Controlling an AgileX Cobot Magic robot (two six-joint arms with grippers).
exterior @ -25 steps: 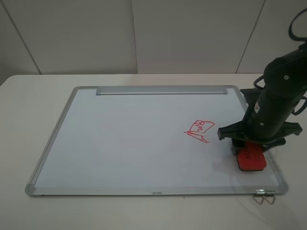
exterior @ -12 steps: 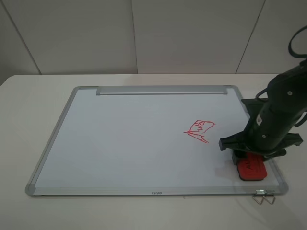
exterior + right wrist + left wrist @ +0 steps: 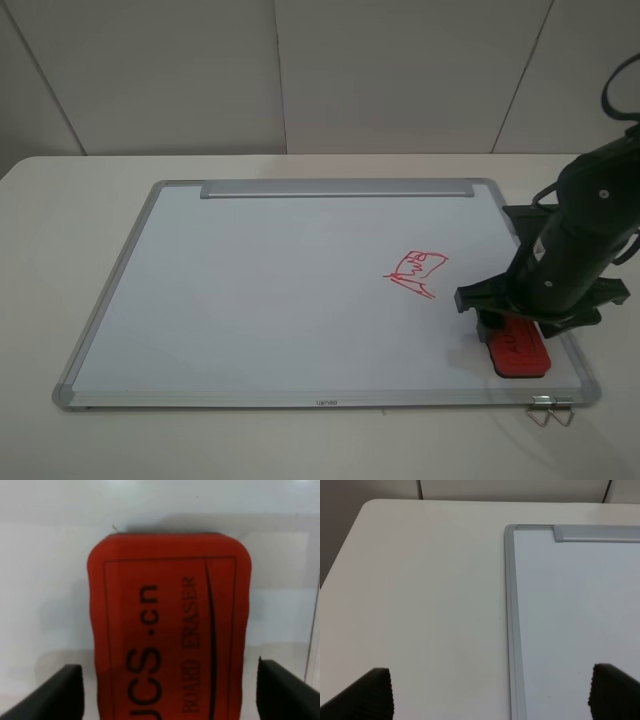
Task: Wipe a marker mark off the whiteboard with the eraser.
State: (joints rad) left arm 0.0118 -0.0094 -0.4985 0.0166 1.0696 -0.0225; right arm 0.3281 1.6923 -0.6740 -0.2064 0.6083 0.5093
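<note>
The whiteboard lies flat on the table, its tray strip along the far edge. The red eraser rests on the board's near right corner, lettering up. My right gripper is lowered over it and open. In the right wrist view its fingers flank the eraser with narrow gaps on both sides. The round-face marker mark shows nowhere. Only an angular red scribble is drawn, left of the eraser. My left gripper hangs open off to the left of the whiteboard.
A small metal wire clip sticks out at the board's near right corner. The white table surrounds the board, with a pale wall behind. The right arm's dark body stands over the board's right edge.
My right gripper has come down toward the board and shifted slightly toward the near edge, setting the eraser down. The scribble stays where it was.
</note>
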